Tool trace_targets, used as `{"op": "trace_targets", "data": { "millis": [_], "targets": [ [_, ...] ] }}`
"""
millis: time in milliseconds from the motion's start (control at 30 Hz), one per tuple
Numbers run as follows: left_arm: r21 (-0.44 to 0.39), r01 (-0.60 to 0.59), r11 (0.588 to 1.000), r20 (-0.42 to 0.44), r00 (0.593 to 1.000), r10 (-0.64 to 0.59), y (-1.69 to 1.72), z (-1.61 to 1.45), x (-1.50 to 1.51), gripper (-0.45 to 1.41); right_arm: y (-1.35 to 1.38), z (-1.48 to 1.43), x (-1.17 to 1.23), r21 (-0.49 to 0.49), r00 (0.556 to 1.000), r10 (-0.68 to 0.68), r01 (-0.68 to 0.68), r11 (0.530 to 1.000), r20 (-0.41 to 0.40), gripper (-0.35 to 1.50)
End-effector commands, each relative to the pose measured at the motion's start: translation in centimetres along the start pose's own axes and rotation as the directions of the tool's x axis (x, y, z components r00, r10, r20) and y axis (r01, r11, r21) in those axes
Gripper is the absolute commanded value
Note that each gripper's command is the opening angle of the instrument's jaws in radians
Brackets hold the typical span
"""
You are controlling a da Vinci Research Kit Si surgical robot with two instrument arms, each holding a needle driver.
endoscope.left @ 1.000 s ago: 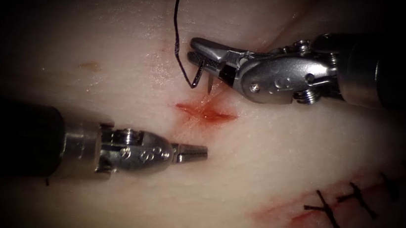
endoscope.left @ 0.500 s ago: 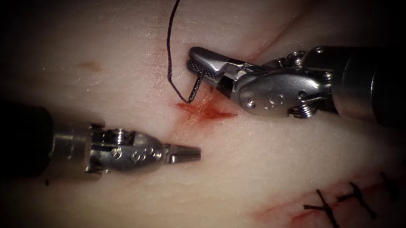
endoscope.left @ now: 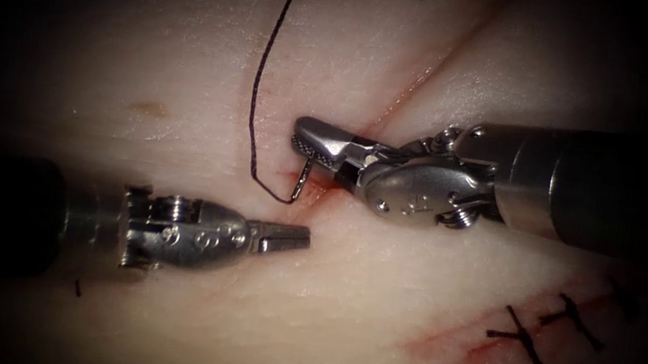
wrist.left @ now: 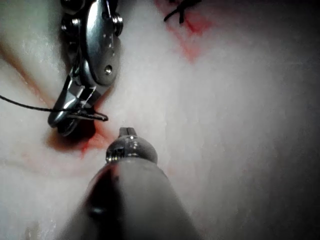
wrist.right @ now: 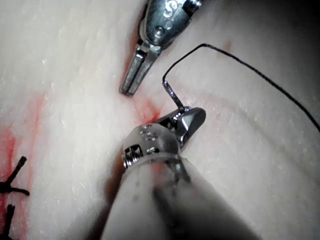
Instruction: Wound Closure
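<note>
My right tool [endoscope.left: 302, 142] comes in from the right and is shut on the curved needle [endoscope.left: 302, 180] close to its thread end. The needle's short visible part hangs down from the jaws onto the small red cut [endoscope.left: 322, 187]. Its point is hidden under the jaws, so I cannot tell whether it is in the tissue. Black thread [endoscope.left: 257, 96] runs from the needle's end, bends and climbs out of view. My left tool [endoscope.left: 301, 238] lies below and left of the cut, shut on nothing. The right wrist view shows the needle [wrist.right: 172, 95] at my right tool [wrist.right: 194, 120].
An older cut closed with black stitches [endoscope.left: 531, 337] lies at the lower right of the tissue [endoscope.left: 193, 58]. A faint crease [endoscope.left: 420, 84] runs up and right from the small cut. Red fluid stains the tissue around both cuts.
My right tool has come down and left with the needle, from above the cut onto it. The thread loop followed. My left tool has drawn back a little to the left.
</note>
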Motion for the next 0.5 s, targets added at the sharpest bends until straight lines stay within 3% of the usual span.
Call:
{"op": "trace_targets", "data": {
  "millis": [33,233,500],
  "targets": [
    [-0.002,0.0,1.0,0.0,1.0,0.0,0.04,0.09,-0.03,-0.25,-0.06,0.04,0.01,0.002,1.0,0.005,-0.005,1.0,0.006,-0.35],
    [0.002,0.002,1.0,0.002,1.0,-0.002,0.03,0.11,-0.02,-0.25,0.01,-0.01,-0.06,0.022,0.998,0.051,-0.052,0.998,0.031,-0.35],
    [0.018,0.014,1.0,0.009,1.0,-0.014,-0.11,0.25,0.04,-0.23,-0.01,-0.01,-0.28,0.045,0.948,0.296,-0.303,0.952,0.119,-0.35]
  ]
}}
